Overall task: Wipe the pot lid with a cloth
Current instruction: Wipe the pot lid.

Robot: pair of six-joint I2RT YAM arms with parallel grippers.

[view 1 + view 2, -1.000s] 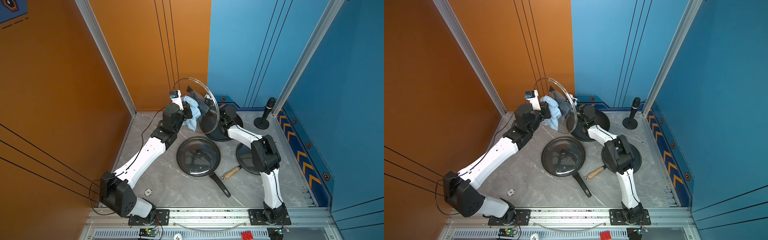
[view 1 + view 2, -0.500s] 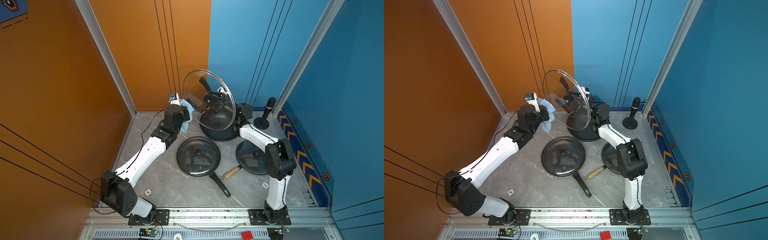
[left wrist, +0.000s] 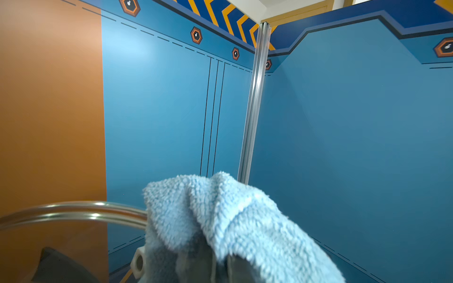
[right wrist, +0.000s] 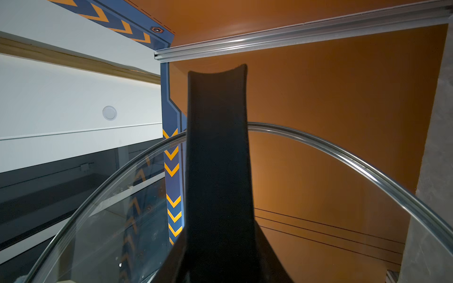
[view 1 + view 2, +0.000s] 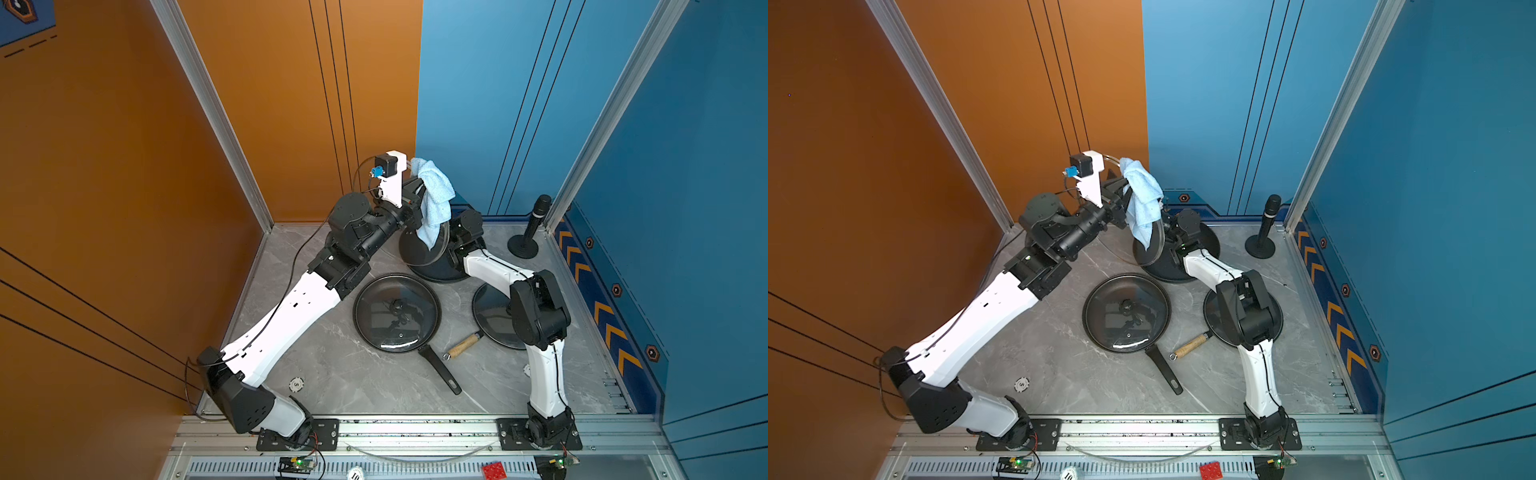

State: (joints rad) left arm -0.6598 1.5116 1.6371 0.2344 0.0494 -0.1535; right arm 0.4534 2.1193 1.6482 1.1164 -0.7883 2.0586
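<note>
Now the pot lid [image 5: 441, 244] has come down from its high, face-on pose of half a second ago and stands nearly edge-on, carried by the right gripper [image 5: 456, 232], whose jaws are closed narrowly on it. Meanwhile the left gripper [image 5: 417, 189], clamped tight on the cloth [image 5: 436, 199], has risen from beside the lid. The cloth now drapes over the rim just ahead of its fingers and hangs down the glass, so contact looks regained and a fresh wiping stroke can start
</note>
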